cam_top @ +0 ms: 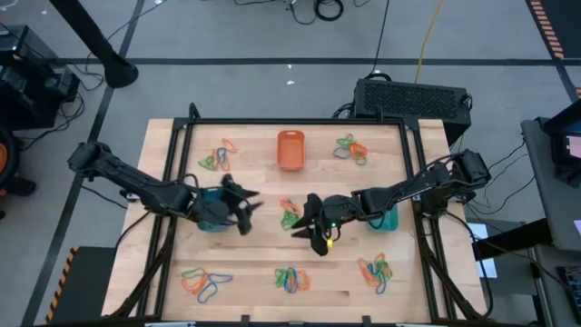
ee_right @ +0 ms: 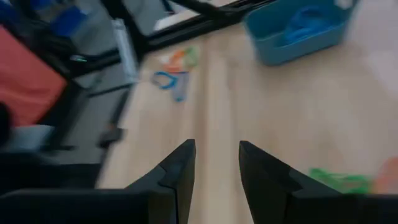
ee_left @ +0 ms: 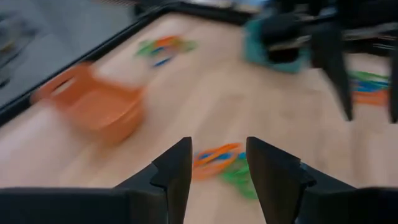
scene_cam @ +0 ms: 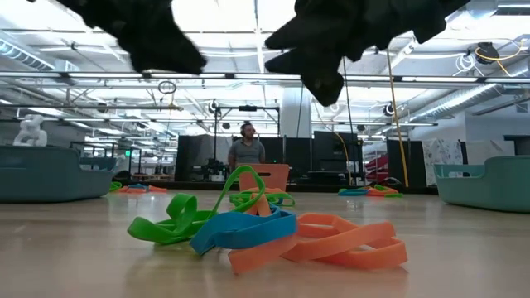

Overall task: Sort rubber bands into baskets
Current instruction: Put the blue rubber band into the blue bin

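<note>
Barely started: blue basket (ee_right: 298, 31) holds some blue bands; six mixed piles (cam_top: 290, 279) remain across counter (cam_top: 263, 254). Left gripper (ee_left: 216, 163) and right gripper (ee_right: 216, 163) near counter centre, jaws parted, empty.

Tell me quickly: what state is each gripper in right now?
Left gripper: open, holding nothing, over the table's middle facing a rubber band pile.
Right gripper: open, holding nothing, above bare table.
</note>
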`<state>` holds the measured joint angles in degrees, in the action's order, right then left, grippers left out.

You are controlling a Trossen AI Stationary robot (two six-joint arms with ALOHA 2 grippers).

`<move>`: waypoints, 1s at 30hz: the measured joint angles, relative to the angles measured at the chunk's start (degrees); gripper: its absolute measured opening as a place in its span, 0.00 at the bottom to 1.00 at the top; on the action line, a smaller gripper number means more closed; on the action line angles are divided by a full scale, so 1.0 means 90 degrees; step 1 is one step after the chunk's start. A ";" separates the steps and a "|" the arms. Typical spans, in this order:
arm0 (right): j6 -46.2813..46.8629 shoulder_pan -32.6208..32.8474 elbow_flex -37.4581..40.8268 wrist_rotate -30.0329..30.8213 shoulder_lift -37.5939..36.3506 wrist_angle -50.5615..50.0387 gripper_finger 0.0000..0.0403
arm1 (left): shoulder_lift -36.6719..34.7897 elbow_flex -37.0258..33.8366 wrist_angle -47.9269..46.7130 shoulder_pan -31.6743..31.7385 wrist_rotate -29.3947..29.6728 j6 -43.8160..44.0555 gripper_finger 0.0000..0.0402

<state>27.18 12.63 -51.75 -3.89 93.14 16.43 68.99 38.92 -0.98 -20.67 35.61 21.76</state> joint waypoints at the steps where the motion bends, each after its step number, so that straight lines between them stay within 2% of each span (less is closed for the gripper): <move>1: 0.0220 0.0020 0.0000 -0.0170 0.0000 -0.0023 0.29 | 0.0154 0.0002 0.0306 0.0000 -0.0159 -0.0232 0.40; 6: 0.1725 0.0194 -0.0163 -0.1818 0.0000 -0.0389 0.29 | 0.0722 0.0002 0.1124 0.0007 -0.0352 -0.0946 0.40; 9: 0.2196 0.0706 -0.0354 -0.2039 0.0002 -0.0919 0.29 | 0.0703 0.0002 0.1169 0.0007 -0.0354 -0.1017 0.40; 13: 0.2688 0.1448 -0.0873 -0.1847 -0.0004 -0.2039 0.29 | 0.0411 0.0002 0.1121 -0.0037 -0.0361 -0.1127 0.40; 19: 0.3613 0.2430 -0.1755 -0.1041 -0.0005 -0.4892 0.29 | 0.0262 0.0002 0.1173 -0.0101 -0.0420 -0.1168 0.40; 22: 0.4294 0.2871 -0.1925 -0.0660 -0.0005 -0.6064 0.29 | 0.0294 0.0002 0.1201 -0.0095 -0.0444 -0.1176 0.40; 25: 0.4961 0.3292 -0.1935 -0.0402 -0.0005 -0.6651 0.29 | 0.0361 0.0002 0.1192 -0.0095 -0.0465 -0.1173 0.40; 30: 0.5752 0.3750 -0.1639 -0.0170 -0.0005 -0.6986 0.29 | 0.0478 0.0002 0.1213 -0.0095 -0.0463 -0.1168 0.40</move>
<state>78.95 46.38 -66.49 -5.42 93.10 -46.44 73.29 38.94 9.94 -21.52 31.44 11.25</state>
